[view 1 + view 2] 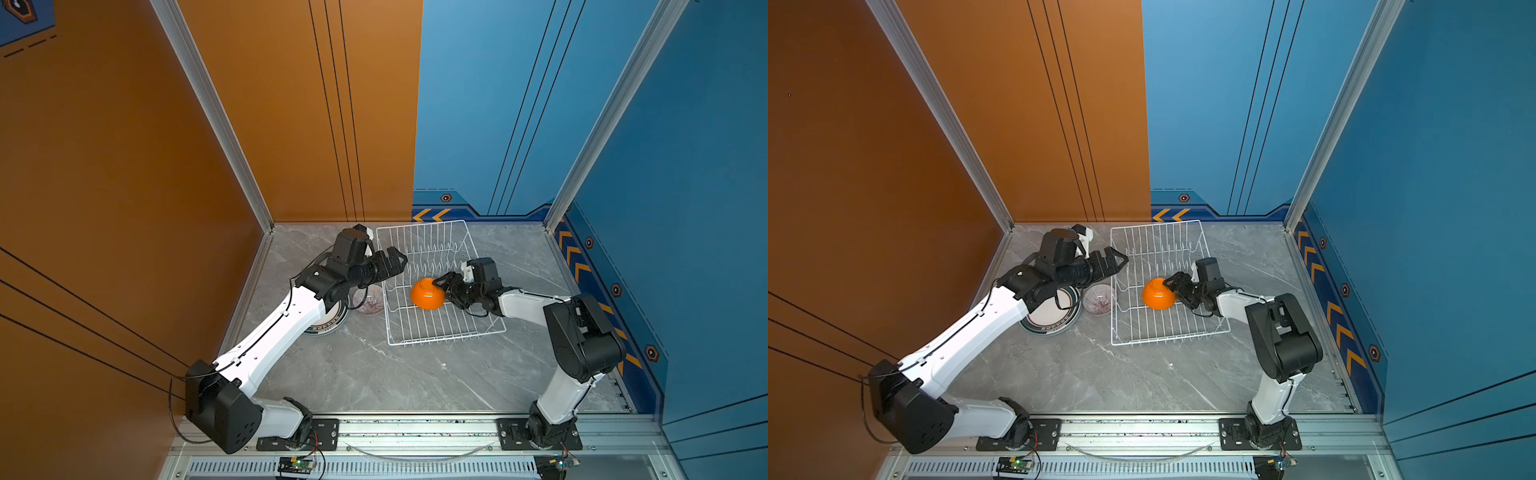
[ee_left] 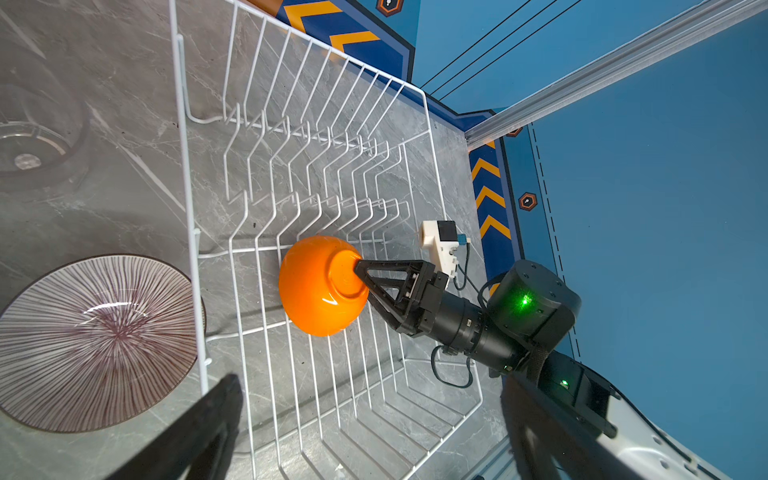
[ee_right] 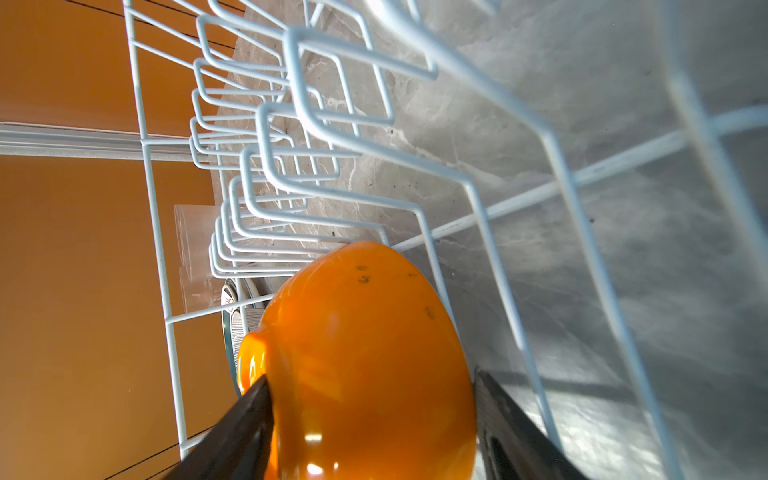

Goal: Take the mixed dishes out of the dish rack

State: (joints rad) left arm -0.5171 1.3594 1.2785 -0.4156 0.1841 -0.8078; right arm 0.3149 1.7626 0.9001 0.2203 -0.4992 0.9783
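Note:
The white wire dish rack point(image 1: 446, 338) point(image 1: 1167, 338) point(image 2: 183, 166) point(image 3: 153, 208) holds only an orange bowl point(image 1: 426, 295) point(image 1: 1156, 295) point(image 2: 316, 286) point(image 3: 365, 332), tipped on its side among the wires. My right gripper point(image 1: 441, 291) point(image 1: 1173, 291) point(image 2: 363, 282) point(image 3: 372, 378) is inside the rack, one finger at the bowl's foot and the other against its rim. My left gripper point(image 1: 397, 259) point(image 1: 1117, 259) point(image 2: 374, 449) hovers open and empty over the rack's left edge. Left of the rack on the table are a striped bowl point(image 1: 368, 301) point(image 1: 1099, 299) point(image 2: 95, 340) and a dark-ringed plate point(image 1: 328, 326) point(image 1: 1050, 320).
A clear glass tumbler point(image 2: 37, 137) point(image 3: 195, 249) stands on the grey marble table point(image 1: 395, 374) beyond the rack's left side, hidden by the left arm in both top views. Orange and blue walls close in the back and sides.

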